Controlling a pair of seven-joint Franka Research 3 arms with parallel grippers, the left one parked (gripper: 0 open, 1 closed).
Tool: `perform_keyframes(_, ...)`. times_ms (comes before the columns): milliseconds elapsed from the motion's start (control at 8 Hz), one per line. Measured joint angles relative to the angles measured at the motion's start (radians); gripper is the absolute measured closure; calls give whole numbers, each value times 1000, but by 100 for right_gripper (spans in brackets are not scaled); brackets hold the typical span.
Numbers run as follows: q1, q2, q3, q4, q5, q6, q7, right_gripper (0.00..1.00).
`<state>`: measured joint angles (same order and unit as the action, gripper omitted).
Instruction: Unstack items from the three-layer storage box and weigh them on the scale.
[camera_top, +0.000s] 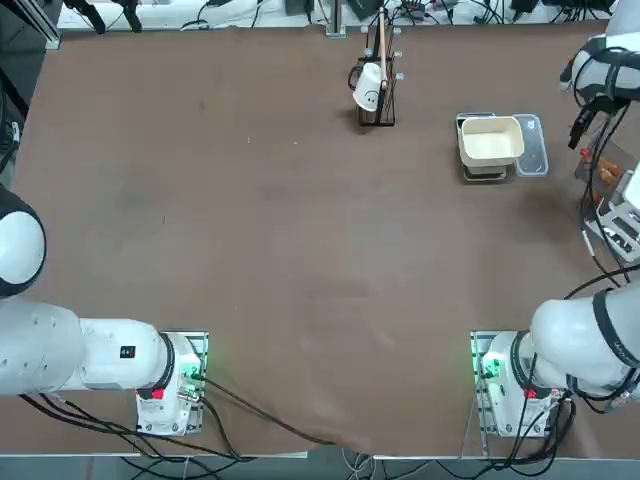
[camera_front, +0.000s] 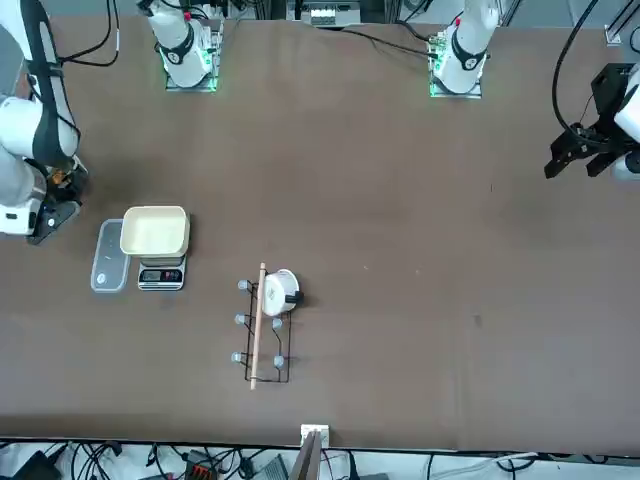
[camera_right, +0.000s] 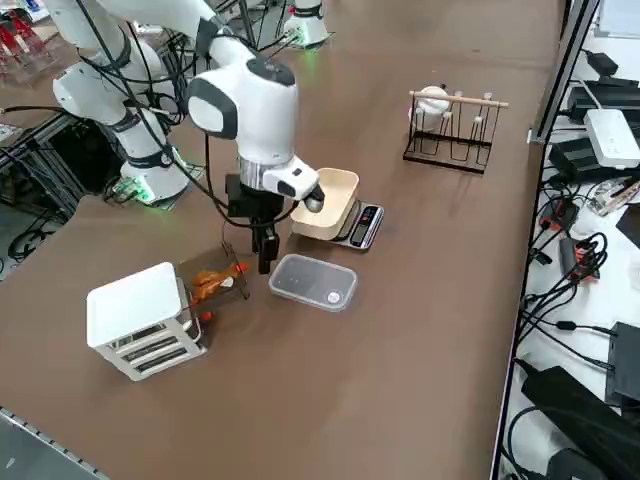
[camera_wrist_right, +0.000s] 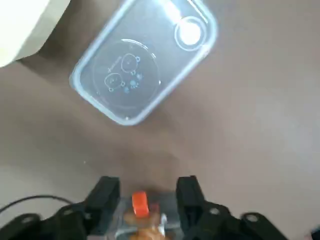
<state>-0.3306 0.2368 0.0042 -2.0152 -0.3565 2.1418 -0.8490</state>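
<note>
- Items (camera_right: 210, 283), orange-brown with red-orange bits, lie in a clear drawer (camera_right: 238, 270) just beside the right end effector (camera_wrist_right: 148, 182); in the wrist view a bright orange bit shows between its fingers.
- That end effector is open, its two dark fingers apart, well above the surface (camera_right: 330, 400).
- The drawer juts from the storage box (camera_right: 135, 310), white and tiered, which stands on the drawer's far side from the end effector.
- Near the end effector, a clear tray (camera_right: 313, 282) lies flat.
- Beside the tray, a cream bowl (camera_right: 335, 205) sits on the scale (camera_right: 367, 226), whose display shows past the rim.
- Well apart stands a dark rack (camera_right: 455, 135) with a white cup (camera_right: 432, 103).
</note>
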Motion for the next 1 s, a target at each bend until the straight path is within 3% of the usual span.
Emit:
perform_keyframes(125, 2, -20, 0, 38, 0, -72, -1, 9)
perform_keyframes(250, 0, -46, -4, 58, 0, -127, -23, 8)
perform_keyframes(625, -94, -70, -28, 26, 0, -156, -139, 19)
perform_keyframes(1000, -127, -60, -29, -55, 0, -61, -148, 26)
